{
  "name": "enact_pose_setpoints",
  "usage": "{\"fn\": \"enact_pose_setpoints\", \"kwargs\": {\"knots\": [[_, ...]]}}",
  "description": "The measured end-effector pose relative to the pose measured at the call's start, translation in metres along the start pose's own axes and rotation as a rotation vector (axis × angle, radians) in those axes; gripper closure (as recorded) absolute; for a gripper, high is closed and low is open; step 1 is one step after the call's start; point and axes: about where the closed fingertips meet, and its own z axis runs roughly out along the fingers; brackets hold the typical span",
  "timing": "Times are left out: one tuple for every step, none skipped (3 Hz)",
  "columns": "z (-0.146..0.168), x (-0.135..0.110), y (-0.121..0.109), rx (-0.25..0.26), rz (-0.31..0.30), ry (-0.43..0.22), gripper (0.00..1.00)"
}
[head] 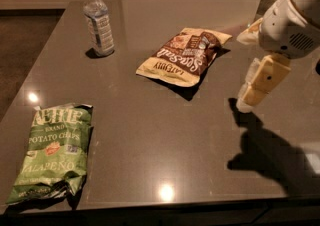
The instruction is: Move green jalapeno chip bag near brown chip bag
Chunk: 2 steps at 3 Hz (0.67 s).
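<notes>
Since the green bag (50,152) lies flat at the near left corner of the worktop (150,135), well apart from everything else, none of the task is done yet, and the step in hand looks to be a reach toward the brown bag. Its lettering reads upright from the near edge, and its lower end is crumpled and sits just beside that edge. A good grasp would likely come from above onto the puffed middle or the crinkled upper seam. The bag is light and slippery, so a pinch on a loose fold may slide off or push it over the edge.

Further in, at the right side, the hand (250,95) hangs above the worktop, touching nothing and carrying nothing. It points down and a little left from the white wrist of the arm (290,30), and its shadow (265,145) falls on the bare surface nearer the front. The hand is spread wide open. To reach the green bag it has to cross the whole width of the worktop toward the near left.

Beyond that, near the middle, the brown bag (182,55) lies flat and angled, with open surface to its left and front where the green bag could be set down. Furthest back, 1 water bottle (98,20) stands upright at the left, worth avoiding on the carry.
</notes>
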Motion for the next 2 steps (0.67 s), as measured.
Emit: {"fn": "enact_pose_setpoints", "kwargs": {"knots": [[0.025,-0.032,-0.011,-0.075,0.029,-0.132,0.0],[0.05,-0.093,0.0,-0.14,-0.014,-0.286,0.0]]}}
